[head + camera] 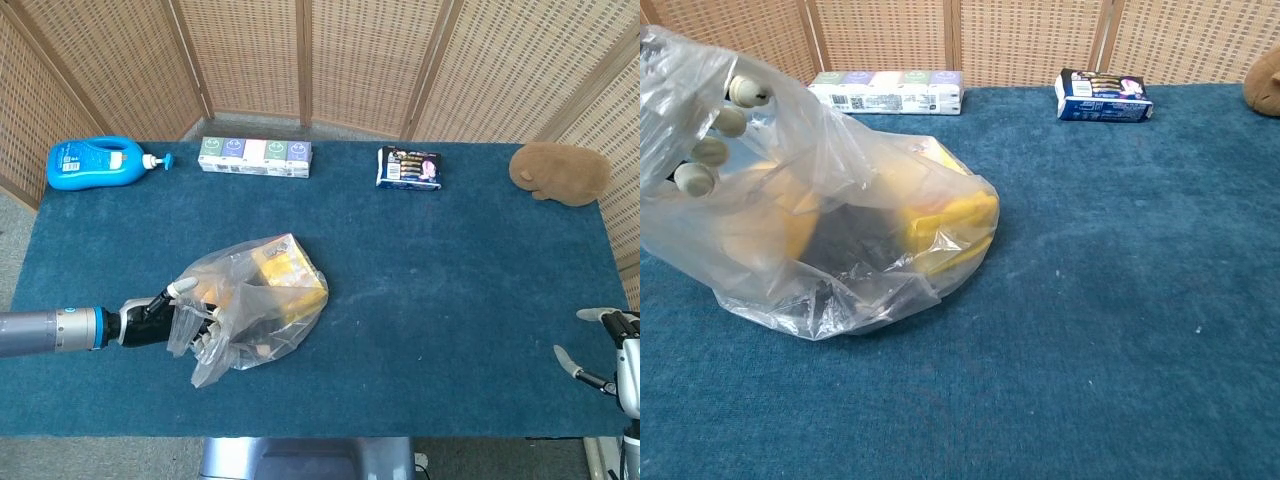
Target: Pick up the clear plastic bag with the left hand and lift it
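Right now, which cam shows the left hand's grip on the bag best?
Chest view: the left hand fills the frame's corner, its fingertips pressed into the clear plastic bag. Head view shows the whole hand at the bag's edge, but small.
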You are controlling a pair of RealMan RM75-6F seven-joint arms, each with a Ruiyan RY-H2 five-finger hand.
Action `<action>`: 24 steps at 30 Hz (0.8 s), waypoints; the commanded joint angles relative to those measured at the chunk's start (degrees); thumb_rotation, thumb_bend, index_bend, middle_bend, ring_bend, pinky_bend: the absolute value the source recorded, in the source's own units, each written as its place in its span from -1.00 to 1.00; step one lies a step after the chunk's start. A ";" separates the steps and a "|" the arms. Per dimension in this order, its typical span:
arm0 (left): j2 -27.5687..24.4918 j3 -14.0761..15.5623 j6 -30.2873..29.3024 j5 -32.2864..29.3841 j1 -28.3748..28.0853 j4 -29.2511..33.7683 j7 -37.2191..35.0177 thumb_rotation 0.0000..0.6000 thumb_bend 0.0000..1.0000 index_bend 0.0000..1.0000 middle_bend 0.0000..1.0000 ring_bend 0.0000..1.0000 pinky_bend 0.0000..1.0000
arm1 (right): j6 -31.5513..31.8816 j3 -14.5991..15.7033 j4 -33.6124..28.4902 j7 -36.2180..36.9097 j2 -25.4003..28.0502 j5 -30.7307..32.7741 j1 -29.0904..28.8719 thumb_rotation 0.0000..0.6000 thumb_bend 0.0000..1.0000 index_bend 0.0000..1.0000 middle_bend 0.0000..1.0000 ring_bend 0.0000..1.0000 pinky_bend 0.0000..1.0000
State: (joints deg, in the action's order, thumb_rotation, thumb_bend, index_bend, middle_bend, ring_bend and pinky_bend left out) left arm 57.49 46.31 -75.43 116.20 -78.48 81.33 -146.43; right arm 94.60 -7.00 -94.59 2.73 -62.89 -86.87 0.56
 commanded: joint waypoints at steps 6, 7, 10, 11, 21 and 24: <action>-0.66 5.42 3.51 9.10 -5.03 -3.86 2.68 -1.00 -0.96 -0.35 -0.07 -0.15 -0.23 | -0.31 -0.10 0.24 0.13 -0.12 0.21 -0.15 0.35 -0.46 -0.27 -0.18 -0.20 -0.49; -0.58 5.89 3.03 9.60 -5.33 -4.22 2.21 -1.00 -0.96 -0.35 -0.07 -0.15 -0.23 | -0.34 -0.13 0.26 0.13 -0.14 0.24 -0.17 0.35 -0.47 -0.27 -0.18 -0.20 -0.49; 0.19 6.59 1.87 9.95 -5.75 -4.76 0.80 -1.00 -0.96 -0.35 -0.07 -0.15 -0.20 | -0.46 -0.18 0.33 0.17 -0.22 0.24 -0.28 0.35 -0.47 -0.27 -0.18 -0.20 -0.49; 0.46 6.62 1.47 10.04 -5.85 -4.79 0.70 -1.00 -0.96 -0.35 -0.07 -0.15 -0.19 | -0.50 -0.18 0.35 0.19 -0.25 0.22 -0.31 0.36 -0.46 -0.27 -0.18 -0.20 -0.49; 0.91 6.19 -0.25 8.65 -6.29 -3.65 2.58 -1.00 -0.97 -0.35 -0.07 -0.15 -0.18 | -0.45 -0.25 0.32 0.18 -0.14 0.17 -0.36 0.36 -0.46 -0.27 -0.18 -0.20 -0.49; 1.60 6.63 0.94 8.68 -6.88 -2.80 2.45 -1.00 -0.96 -0.35 -0.07 -0.15 -0.18 | -0.49 -0.29 0.29 0.22 -0.12 0.16 -0.40 0.36 -0.47 -0.27 -0.18 -0.20 -0.49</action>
State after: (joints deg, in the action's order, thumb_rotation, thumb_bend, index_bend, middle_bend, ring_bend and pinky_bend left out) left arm 58.74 52.72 -74.88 124.77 -85.09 78.20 -143.95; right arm 94.12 -7.29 -94.30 2.94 -63.00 -86.71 0.16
